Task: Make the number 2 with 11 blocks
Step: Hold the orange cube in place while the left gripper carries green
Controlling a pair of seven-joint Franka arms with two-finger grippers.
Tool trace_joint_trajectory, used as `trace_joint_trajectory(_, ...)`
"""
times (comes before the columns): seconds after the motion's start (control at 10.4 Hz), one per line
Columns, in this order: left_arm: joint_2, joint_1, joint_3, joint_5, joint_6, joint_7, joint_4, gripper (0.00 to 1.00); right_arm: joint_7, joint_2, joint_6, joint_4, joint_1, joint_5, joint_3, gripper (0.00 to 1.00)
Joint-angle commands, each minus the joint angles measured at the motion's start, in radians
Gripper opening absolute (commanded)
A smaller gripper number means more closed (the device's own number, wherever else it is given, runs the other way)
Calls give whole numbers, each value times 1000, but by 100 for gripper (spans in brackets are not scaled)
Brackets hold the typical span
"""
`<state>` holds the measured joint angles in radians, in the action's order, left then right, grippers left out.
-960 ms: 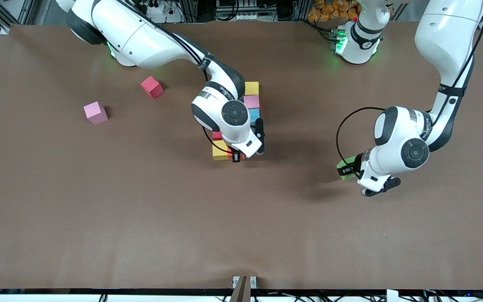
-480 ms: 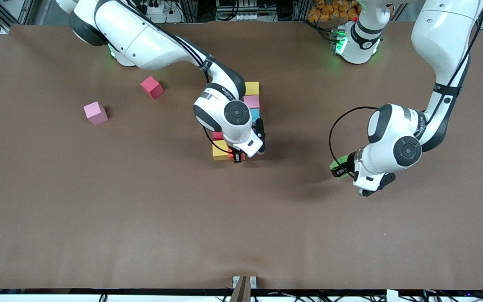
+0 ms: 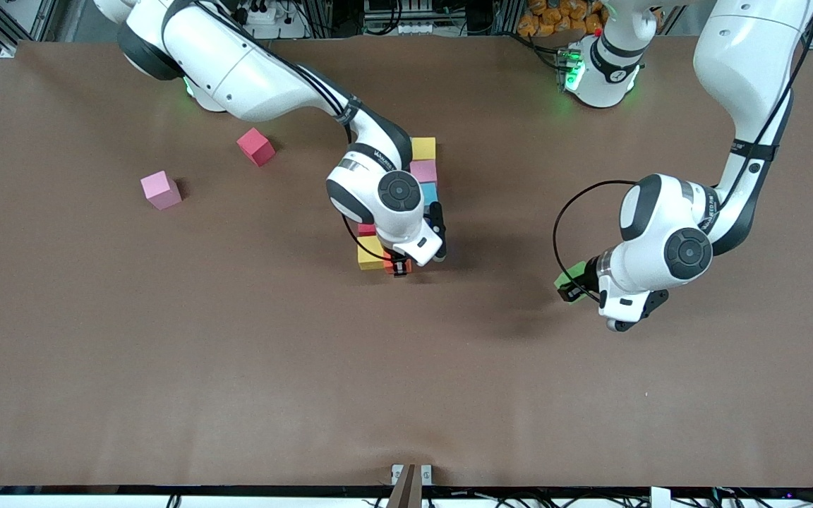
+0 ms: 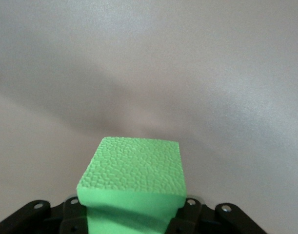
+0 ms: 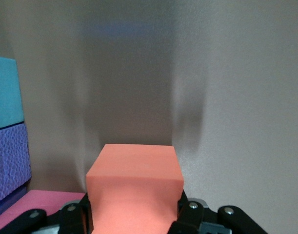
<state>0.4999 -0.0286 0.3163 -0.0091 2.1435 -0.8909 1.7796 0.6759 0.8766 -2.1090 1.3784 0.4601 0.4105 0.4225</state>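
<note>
Right gripper [image 3: 399,267], jaws clamped on an orange block [image 5: 134,183], is setting it beside the yellow block [image 3: 370,254] in the number 2's [image 3: 406,204] nearest row. Left gripper [image 3: 574,283], over bare bench [image 3: 237,367], grips the green block [image 4: 134,183]; it likely goes beside the orange one.

Work surface: brown matte table [image 3: 237,367], covering most of front view; faint creases in covering.
Along table edge nearest front camera: small grey bracket [image 3: 411,474] with brown upright piece at mid-edge.
Past table edge at arm-base end: aluminium frame members [image 3: 39,21], black cables [image 3: 406,17], power strip [image 3: 258,13].
Same end, near left arm's base: pile of orange-yellow objects [image 3: 555,15]; type not discernible.
</note>
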Motion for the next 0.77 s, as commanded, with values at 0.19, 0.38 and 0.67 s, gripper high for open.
trace_joint_trajectory(0.19, -18, -1, 6, -75, -2, -98, 1, 0, -6, 4, -8, 11, 3, 22, -2, 0)
trace_joint_trajectory(0.38, -17, 2, 9, -75, -2, -118, 1, 0, -13, 4, -8, 21, 6, 22, -2, 0)
trace_joint_trajectory(0.67, -14, 22, 15, -75, -2, -189, 1, 0, -18, 2, 1, 24, 8, 22, -2, 0)
